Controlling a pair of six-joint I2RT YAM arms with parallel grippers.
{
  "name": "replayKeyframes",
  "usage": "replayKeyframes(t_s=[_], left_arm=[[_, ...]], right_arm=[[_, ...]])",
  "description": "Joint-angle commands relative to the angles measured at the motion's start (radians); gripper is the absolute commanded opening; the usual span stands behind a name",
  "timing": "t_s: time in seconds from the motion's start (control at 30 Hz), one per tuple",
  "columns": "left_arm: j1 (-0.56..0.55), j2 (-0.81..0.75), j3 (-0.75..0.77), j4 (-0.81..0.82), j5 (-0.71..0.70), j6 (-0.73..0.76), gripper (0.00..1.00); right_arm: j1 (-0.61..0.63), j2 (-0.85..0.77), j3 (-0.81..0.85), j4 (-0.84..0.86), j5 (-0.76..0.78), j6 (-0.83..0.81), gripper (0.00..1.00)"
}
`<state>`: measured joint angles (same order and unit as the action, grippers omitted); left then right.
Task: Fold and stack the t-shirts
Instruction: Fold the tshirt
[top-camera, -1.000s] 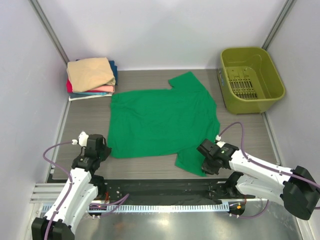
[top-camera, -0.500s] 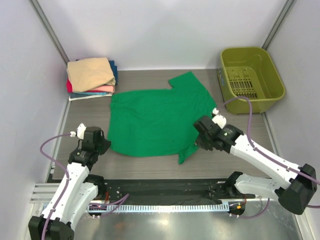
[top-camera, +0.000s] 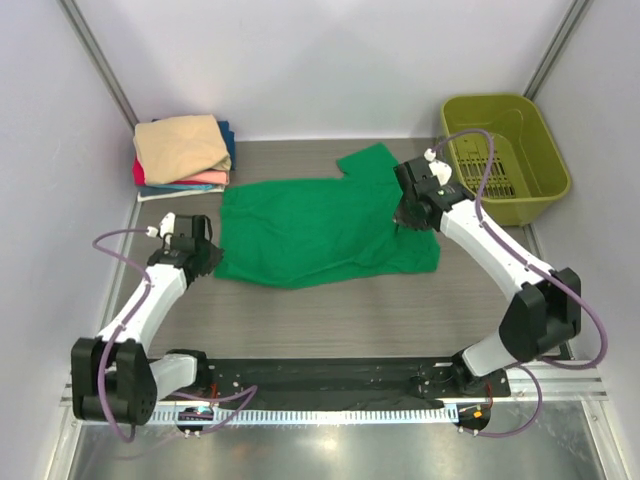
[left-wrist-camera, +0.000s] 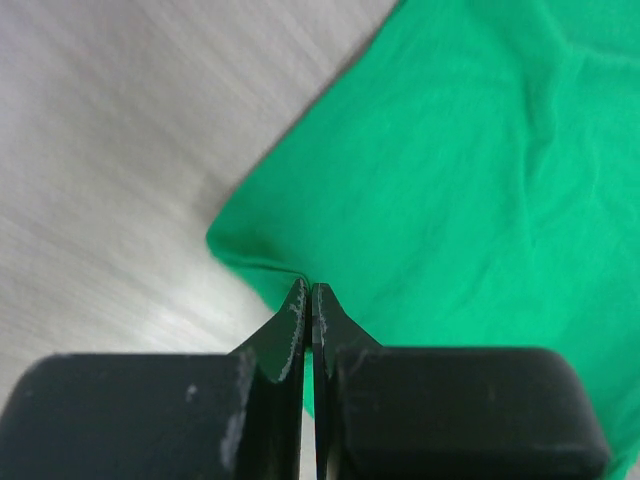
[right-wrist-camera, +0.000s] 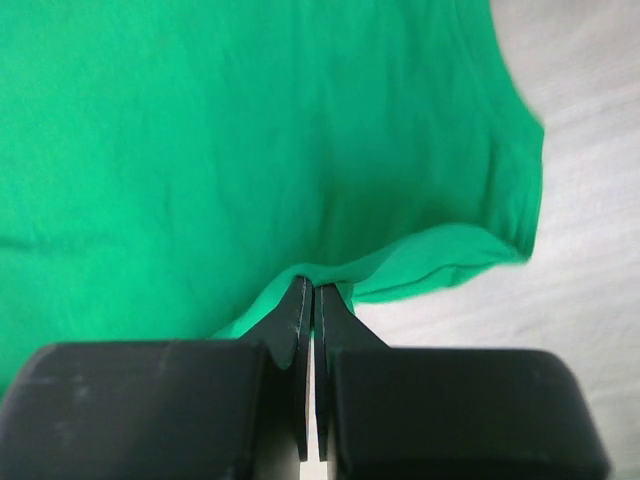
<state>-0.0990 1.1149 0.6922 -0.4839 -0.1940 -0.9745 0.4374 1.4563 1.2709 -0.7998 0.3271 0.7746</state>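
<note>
The shirt (top-camera: 320, 230) lies spread on the table (top-camera: 330, 310) beside the bin (top-camera: 505, 110). The right gripper (right-wrist-camera: 308, 285), near the bin, is pinching a shirt edge tight. The left gripper (left-wrist-camera: 308, 292), far from the bin, pinches a corner. If one pinch slips, the fold could go crooked or bunch up.

A: The green t-shirt (top-camera: 310, 235)?
B: Soft cloth — matt, lightly wrinkled.
A: And the table (top-camera: 330, 320)?
B: Grey wood grain, faint sheen. The bin (top-camera: 497, 208) — smooth olive plastic.
</note>
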Motion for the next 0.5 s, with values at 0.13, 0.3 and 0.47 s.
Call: replayKeyframes(t_s=[0.13, 0.3, 0.47], left_arm=[[0.056, 0.163, 0.109, 0.126, 0.005, 0.036, 0.0], [0.077, 0.275, 0.161, 0.146, 0.015, 0.02, 0.0], [0.094, 0.381, 0.242, 0.143, 0.043, 0.008, 0.0]], right_arm=[[-0.084, 0.137, 0.165, 0.071, -0.007, -0.126, 0.01], [-0.138, 0.249, 0.255, 0.08, -0.019, -0.152, 0.01], [-0.169, 0.412, 0.421, 0.08, -0.022, -0.169, 0.01]])
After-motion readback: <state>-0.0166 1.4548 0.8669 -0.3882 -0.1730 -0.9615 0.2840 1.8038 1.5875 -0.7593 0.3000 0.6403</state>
